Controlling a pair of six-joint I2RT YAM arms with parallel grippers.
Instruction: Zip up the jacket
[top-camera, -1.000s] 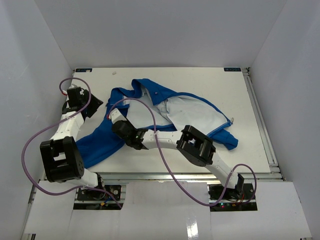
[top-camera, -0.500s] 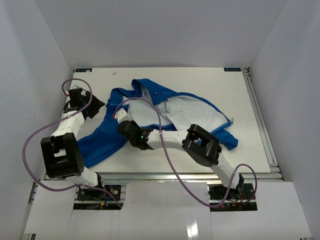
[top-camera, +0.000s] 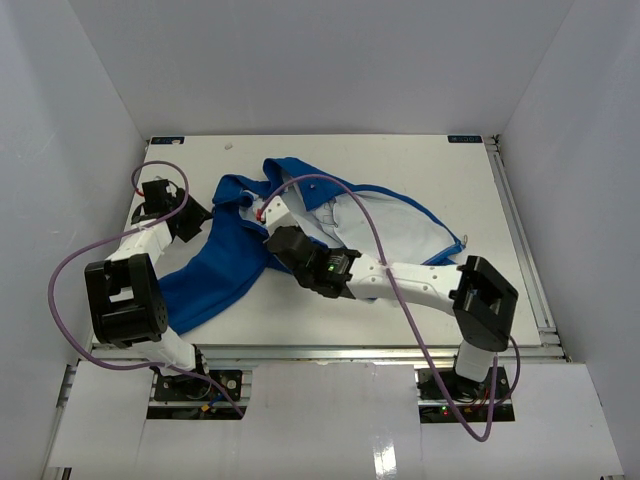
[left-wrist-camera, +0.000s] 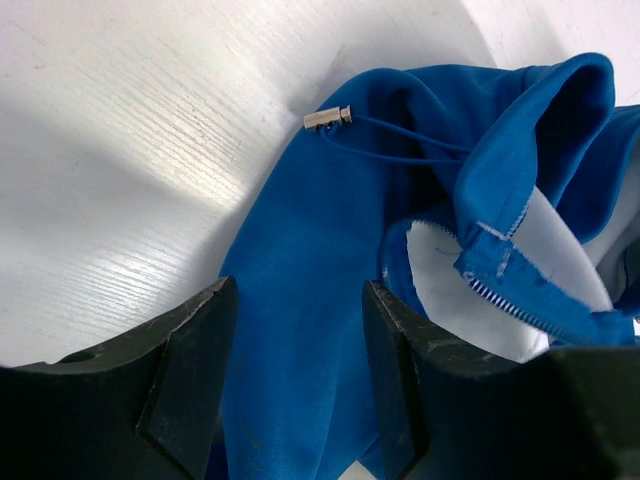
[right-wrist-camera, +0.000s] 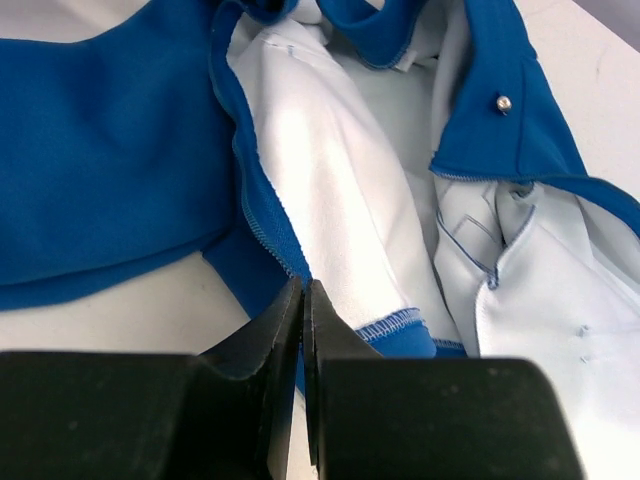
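Note:
The blue jacket (top-camera: 228, 272) lies open and crumpled on the white table (top-camera: 400, 160), with its pale lining (top-camera: 380, 225) facing up. My left gripper (top-camera: 196, 217) is open at the jacket's left edge. In the left wrist view, its jaws (left-wrist-camera: 300, 330) stand apart just above blue fabric (left-wrist-camera: 310, 220), beside a zipper strip (left-wrist-camera: 520, 312) and a drawcord toggle (left-wrist-camera: 328, 118). My right gripper (top-camera: 270, 215) sits at the jacket's middle. In the right wrist view it (right-wrist-camera: 303, 290) is shut at the toothed front edge (right-wrist-camera: 262, 232), where blue fabric (right-wrist-camera: 100, 200) meets the lining.
White walls close in the table at the back and both sides. A metal rail (top-camera: 522, 240) runs along the right edge. Purple cables (top-camera: 80, 265) loop off both arms over the near part of the table. A metal snap (right-wrist-camera: 503, 101) sits on a blue flap.
My right arm has swung to the right and a little farther back, and the jacket's left front panel has shifted right with it. My left gripper has moved slightly lower.

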